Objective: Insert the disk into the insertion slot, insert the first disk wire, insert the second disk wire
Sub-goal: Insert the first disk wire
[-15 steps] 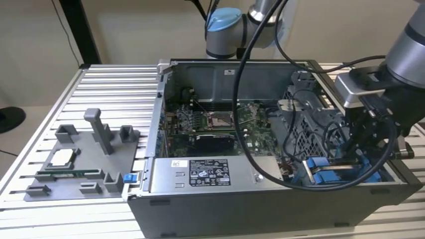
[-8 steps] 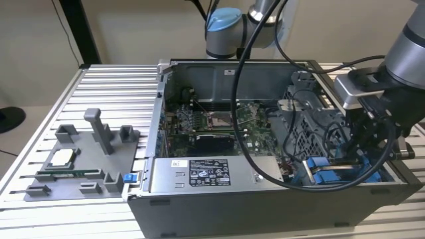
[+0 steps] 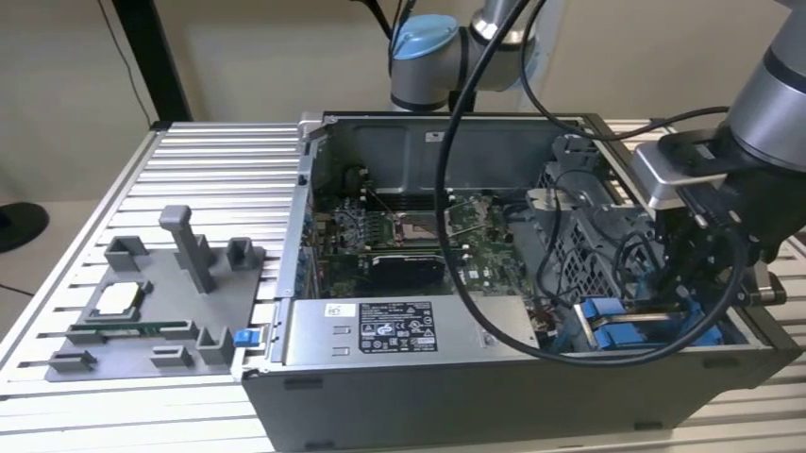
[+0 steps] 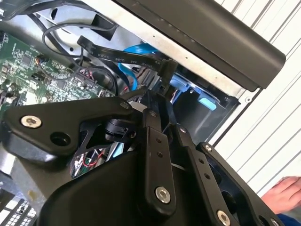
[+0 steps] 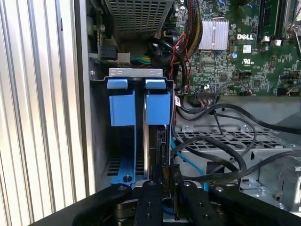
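Note:
The insertion slot (image 5: 123,106) is the bay with bright blue rails and grey metal walls at the corner of the open computer case, also in the exterior view (image 3: 620,326). The disk (image 5: 158,141) stands edge-on inside it, under one of the two blue tabs. My gripper (image 5: 167,181) hovers just over the disk's end, shut on the black connector of a disk wire (image 5: 168,173). In the second wrist view the flat black disk wire (image 4: 123,57) runs to its connector at my fingertips (image 4: 151,115). The arm's wrist (image 3: 724,222) reaches down into the case.
Black and blue cables (image 5: 221,155) loop right beside the bay. The motherboard (image 3: 403,236) and the grey power-supply box (image 3: 391,330) fill the case. A grey parts fixture (image 3: 151,311) sits on the slatted table at the exterior view's left. A person's hand (image 4: 282,193) rests outside the case.

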Available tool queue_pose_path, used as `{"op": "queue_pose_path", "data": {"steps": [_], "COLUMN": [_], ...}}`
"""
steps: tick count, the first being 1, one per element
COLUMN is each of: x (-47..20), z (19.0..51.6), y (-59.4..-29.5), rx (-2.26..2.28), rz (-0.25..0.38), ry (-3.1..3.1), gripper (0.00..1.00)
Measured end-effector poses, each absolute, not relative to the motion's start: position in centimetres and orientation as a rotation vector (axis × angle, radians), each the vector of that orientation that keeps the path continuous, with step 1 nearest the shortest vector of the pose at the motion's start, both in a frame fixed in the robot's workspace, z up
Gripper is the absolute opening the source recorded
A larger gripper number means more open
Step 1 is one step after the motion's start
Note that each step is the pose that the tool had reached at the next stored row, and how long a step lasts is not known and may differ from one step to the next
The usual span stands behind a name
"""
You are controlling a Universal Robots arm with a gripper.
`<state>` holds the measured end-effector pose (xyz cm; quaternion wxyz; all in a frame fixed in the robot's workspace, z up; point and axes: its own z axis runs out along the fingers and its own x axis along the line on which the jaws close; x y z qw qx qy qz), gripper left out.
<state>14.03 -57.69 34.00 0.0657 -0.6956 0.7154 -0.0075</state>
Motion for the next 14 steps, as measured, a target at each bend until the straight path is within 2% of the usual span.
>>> {"op": "queue_pose_path", "data": {"steps": [14], "x": [14.02], "z": [33.10], "y": [-57.63], "rx": [-2.057], "rz": [-0.033], "ry": [2.196], "gripper": [0.00]}}
